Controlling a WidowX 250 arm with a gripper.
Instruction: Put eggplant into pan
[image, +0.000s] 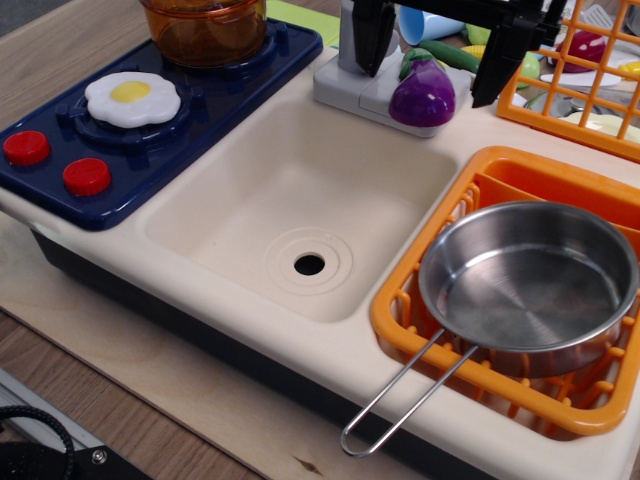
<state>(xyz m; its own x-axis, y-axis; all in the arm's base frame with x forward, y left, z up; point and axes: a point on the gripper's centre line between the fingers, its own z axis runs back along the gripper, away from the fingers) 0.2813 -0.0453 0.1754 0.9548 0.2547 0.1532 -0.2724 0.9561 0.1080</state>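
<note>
The purple eggplant with its dark green cap lies on the grey faucet base behind the sink. My gripper hangs over it, open, with one black finger to its left and the other to its right. The fingers do not visibly touch the eggplant. The shiny steel pan sits empty in the orange dish rack at the right, its wire-loop handle pointing toward the front edge.
A cream sink basin with a drain hole lies between the blue stove and the pan. On the blue stove stand an amber pot and a fried egg. A green cucumber and an orange basket are behind.
</note>
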